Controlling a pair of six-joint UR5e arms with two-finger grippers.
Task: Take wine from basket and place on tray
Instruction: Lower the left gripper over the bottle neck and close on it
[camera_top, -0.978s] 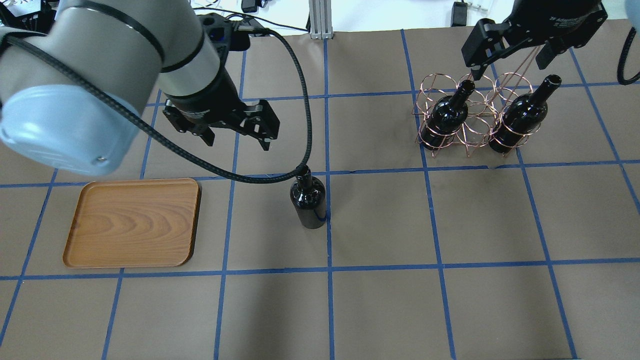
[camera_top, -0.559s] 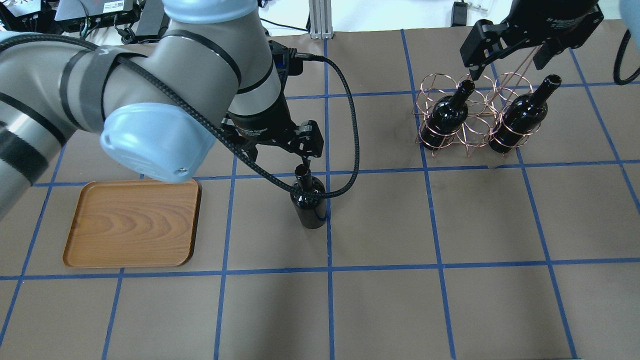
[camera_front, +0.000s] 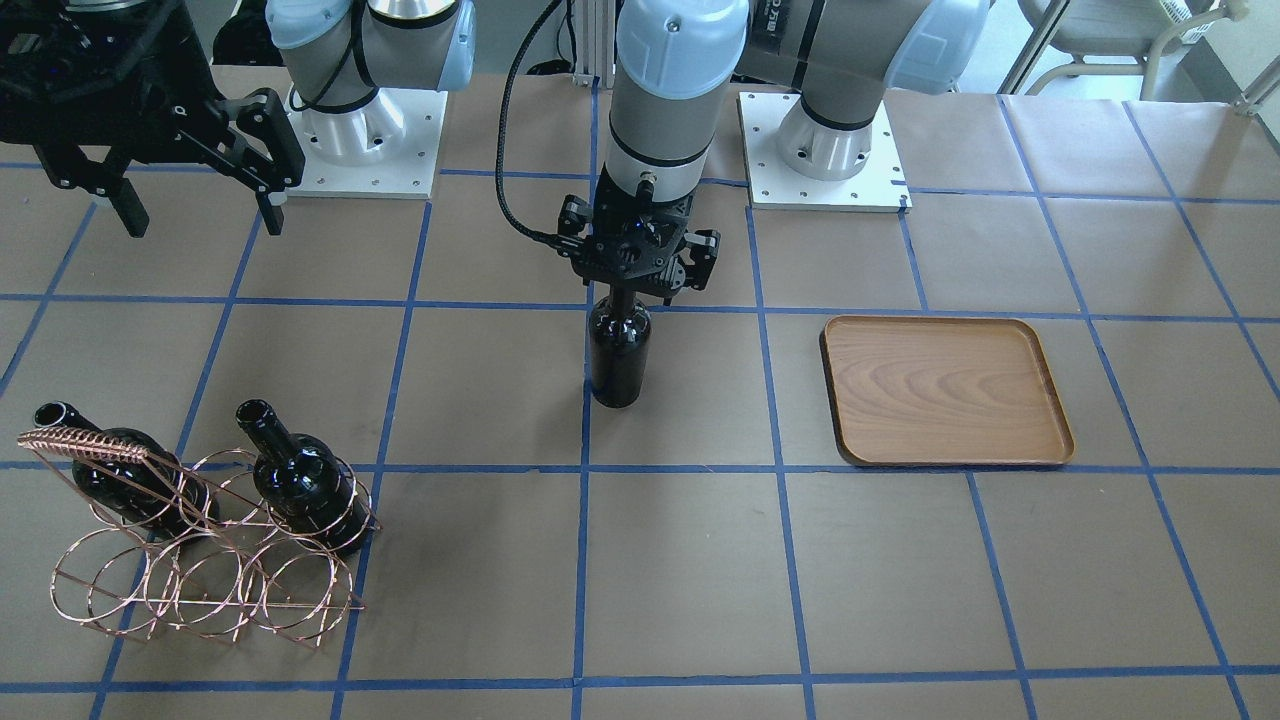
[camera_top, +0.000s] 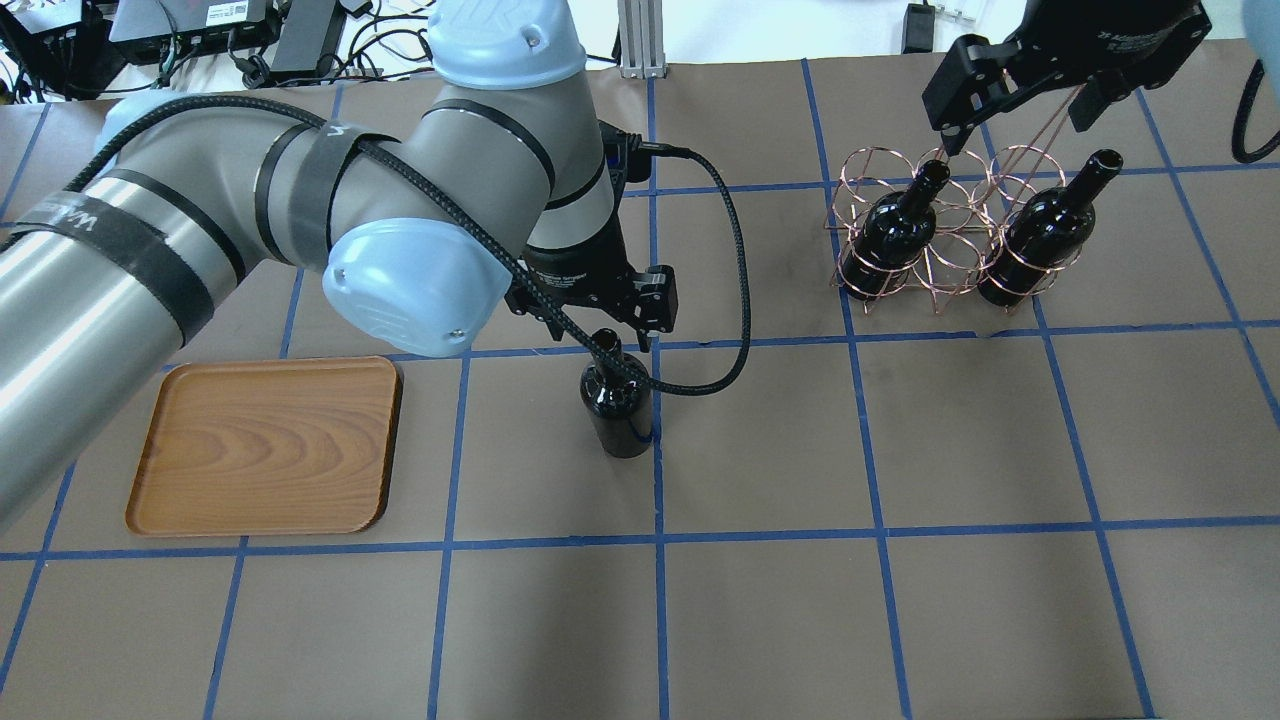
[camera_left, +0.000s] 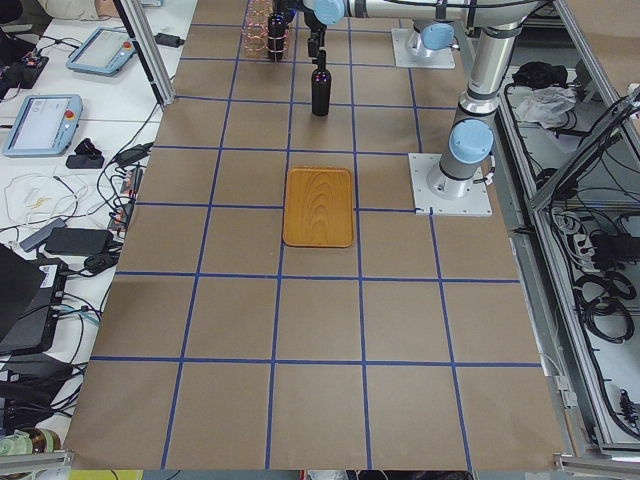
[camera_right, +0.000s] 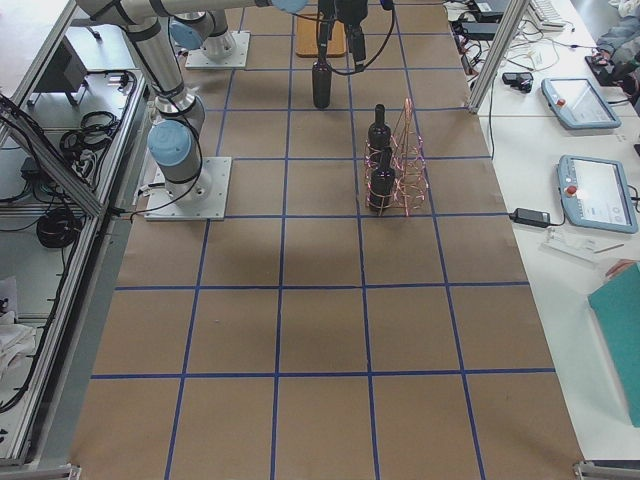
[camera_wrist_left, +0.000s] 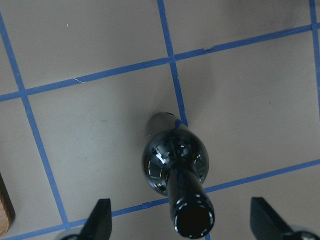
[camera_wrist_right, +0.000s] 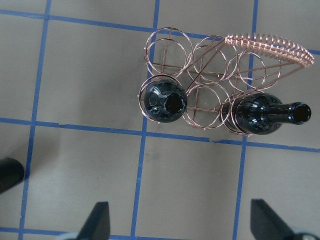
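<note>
One dark wine bottle (camera_top: 618, 410) stands upright on the table's middle, also in the front view (camera_front: 618, 350) and the left wrist view (camera_wrist_left: 175, 165). My left gripper (camera_top: 600, 325) is open just above it, its fingers wide on either side of the bottle's mouth and not touching. The copper wire basket (camera_top: 870, 165) at the far right holds two more bottles (camera_top: 895, 225) (camera_top: 1045, 235). My right gripper (camera_top: 1020, 120) hovers open and empty above the basket's far side. The wooden tray (camera_top: 265, 445) lies empty at the left.
Blue tape lines divide the brown table covering into squares. My left arm's black cable (camera_top: 735, 290) loops down beside the standing bottle. The two arm bases (camera_front: 820, 150) stand at the robot's edge of the table.
My left arm has swung right from behind the tray and lowered over the standing bottle's neck. Its gripper has just begun to close. The right gripper has hardly moved.
</note>
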